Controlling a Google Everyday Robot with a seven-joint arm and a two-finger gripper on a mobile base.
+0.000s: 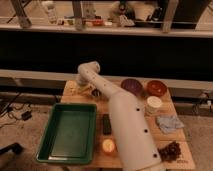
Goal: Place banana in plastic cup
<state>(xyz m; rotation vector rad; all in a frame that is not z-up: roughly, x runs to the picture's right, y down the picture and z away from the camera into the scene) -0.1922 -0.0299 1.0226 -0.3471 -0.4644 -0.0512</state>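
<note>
My white arm (pixel 125 125) reaches from the front across the wooden table (pixel 165 135) to its far left corner. The gripper (pixel 84 89) hangs below the bent wrist there, low over the tabletop and largely covered by the arm. A pale-yellow shape (pixel 75 90) lies right beside it on the wood and may be the banana; I cannot tell whether the gripper is touching it. The blue-grey plastic cup does not show; it may be hidden behind the arm.
A green tray (pixel 70 131) fills the front left. A purple bowl (pixel 131 86) and a brown-red bowl (pixel 156 88) stand at the back right, a white cup (pixel 153 105) in front of them. A blue-grey cloth (pixel 169 123), a dark block (pixel 106 124) and a round orange fruit (pixel 108 145) lie nearer.
</note>
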